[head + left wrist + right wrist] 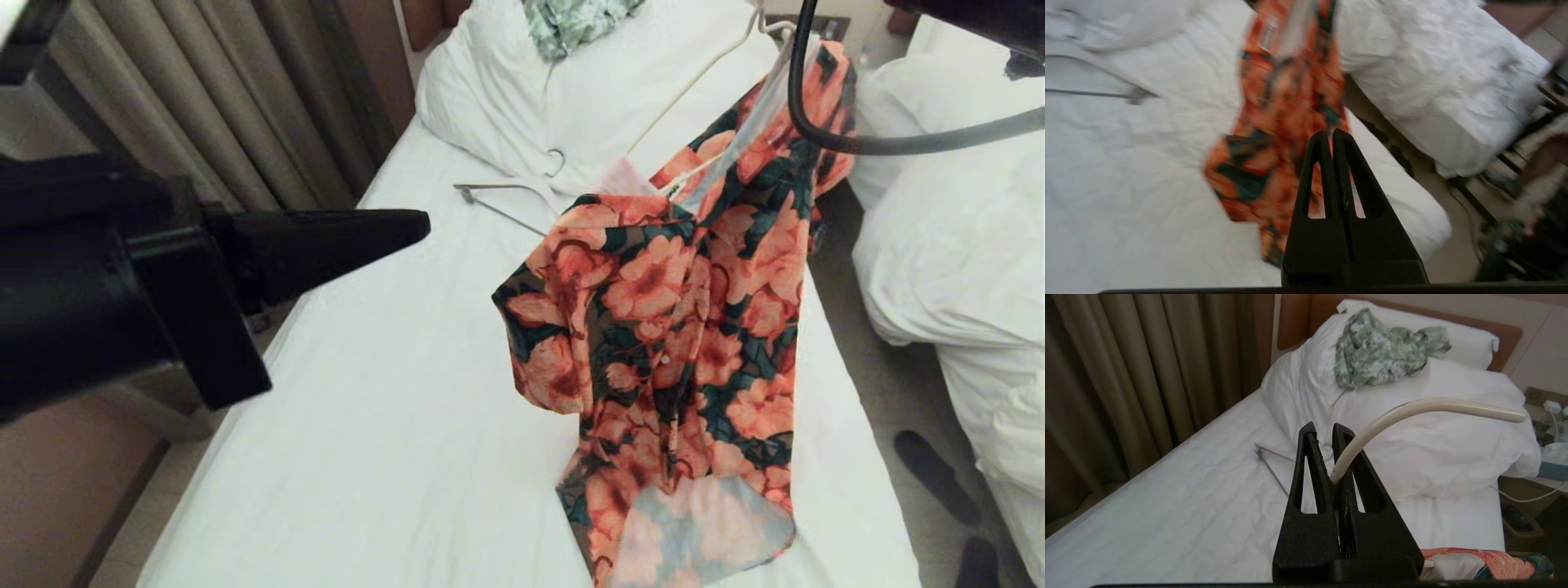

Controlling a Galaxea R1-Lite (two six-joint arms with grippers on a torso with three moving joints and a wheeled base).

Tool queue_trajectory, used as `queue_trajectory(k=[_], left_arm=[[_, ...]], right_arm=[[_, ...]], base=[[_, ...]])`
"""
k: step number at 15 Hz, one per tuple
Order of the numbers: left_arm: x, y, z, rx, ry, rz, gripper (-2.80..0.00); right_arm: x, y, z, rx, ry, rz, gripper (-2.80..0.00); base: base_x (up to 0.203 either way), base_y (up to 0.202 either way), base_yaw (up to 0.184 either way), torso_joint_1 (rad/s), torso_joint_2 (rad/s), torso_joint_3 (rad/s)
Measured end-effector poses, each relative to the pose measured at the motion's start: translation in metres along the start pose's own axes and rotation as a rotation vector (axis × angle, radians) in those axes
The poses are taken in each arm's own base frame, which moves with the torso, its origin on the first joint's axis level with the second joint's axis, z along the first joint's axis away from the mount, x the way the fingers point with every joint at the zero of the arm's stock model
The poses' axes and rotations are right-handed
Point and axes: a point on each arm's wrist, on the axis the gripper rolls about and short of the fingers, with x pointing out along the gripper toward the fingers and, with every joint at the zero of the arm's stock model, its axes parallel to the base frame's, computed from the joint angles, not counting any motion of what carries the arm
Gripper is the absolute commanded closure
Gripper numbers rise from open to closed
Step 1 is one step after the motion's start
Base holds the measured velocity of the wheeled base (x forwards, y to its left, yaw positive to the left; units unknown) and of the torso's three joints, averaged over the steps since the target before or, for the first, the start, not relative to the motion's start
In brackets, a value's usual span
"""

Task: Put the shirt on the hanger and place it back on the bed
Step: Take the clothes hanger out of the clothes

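One shirt (pixel 678 327), hung on the cream hanger (pixel 1412 412), suspended above the bed (pixel 392 425). Right gripper (pixel 1331 441): jaws clamped on the hanger's hook. Left gripper (pixel 408 229): jaws pressed together, empty, held beside the shirt. Second hanger (pixel 506 196) lies near the duvet (pixel 506 106).

The shirt (pixel 678 327) hangs in the air above the bed (pixel 392 425), draped on the hanger (pixel 694 86), whose cream wire slants up beyond the shirt; a second, thicker white hanger (pixel 510 196) lies on the bed just beyond the shirt; the left gripper (pixel 408 227), fingers pressed together, hovers beside the shirt, apart from it; a green-and-white garment (pixel 575 20) rests on the duvet heap (pixel 522 98) beyond the shirt.
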Motion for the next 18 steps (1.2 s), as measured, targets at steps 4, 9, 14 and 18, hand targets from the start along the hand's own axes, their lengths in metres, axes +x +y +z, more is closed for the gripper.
queue_trajectory(k=[4, 9, 14, 18], left_arm=[[0.012, -0.01, -0.012, 0.004, 0.052, -0.048, 0.0], [0.013, -0.011, -0.013, 0.006, 0.057, -0.053, 0.0], [0.013, -0.015, -0.014, 0.005, 0.06, -0.076, 0.0], [0.02, -0.029, -0.015, -0.048, 0.024, -0.108, 0.0]], right_arm=[[0.003, 0.001, -0.003, 0.005, -0.015, -0.007, 0.0], [0.004, 0.0, 0.001, 0.015, -0.066, -0.024, 0.0], [0.005, 0.0, 0.001, 0.015, -0.065, -0.026, 0.0], [0.01, 0.003, -0.011, 0.012, -0.032, -0.021, 0.0]], base=[[0.0, 0.0, 0.0, 0.155, -0.36, -0.211], [0.0, 0.0, 0.0, 0.14, -0.34, -0.195], [0.0, 0.0, 0.0, 0.132, -0.3, -0.159], [0.0, 0.0, 0.0, 0.005, -0.01, -0.007]])
